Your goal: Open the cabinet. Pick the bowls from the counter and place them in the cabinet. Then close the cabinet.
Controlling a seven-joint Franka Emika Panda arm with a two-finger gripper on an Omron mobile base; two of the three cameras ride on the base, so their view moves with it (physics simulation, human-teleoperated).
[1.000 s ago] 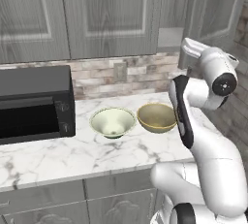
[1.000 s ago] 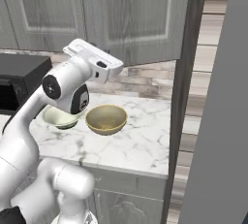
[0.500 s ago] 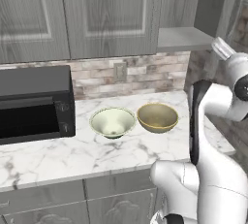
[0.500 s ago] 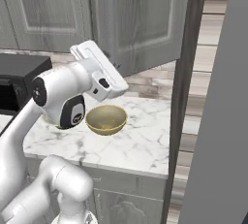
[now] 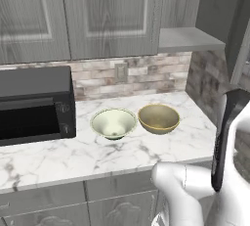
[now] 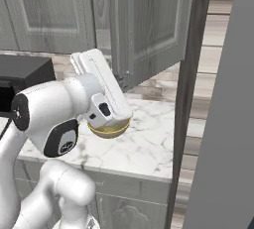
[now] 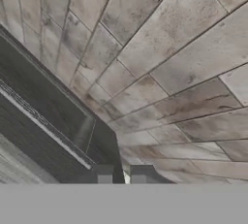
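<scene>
Two round bowls sit side by side on the white marble counter (image 5: 97,154): the pale cream-white bowl (image 5: 113,123) to the left, the plain tan-olive bowl (image 5: 158,118) just beside it, near the black microwave (image 5: 34,105). From the right base view the white arm (image 6: 59,116) covers most of the tan-olive bowl, leaving only its lower rim showing. The grey wood-grain wall cabinet (image 5: 107,14) has its right door (image 6: 149,25) swung open, baring a grey shelf (image 5: 188,38); the door's far edge is cut off in the left base view. The gripper (image 7: 122,174) shows just two dark fingertips close together with a thin gap between, nothing held, facing a stone-tile wall (image 7: 164,53).
</scene>
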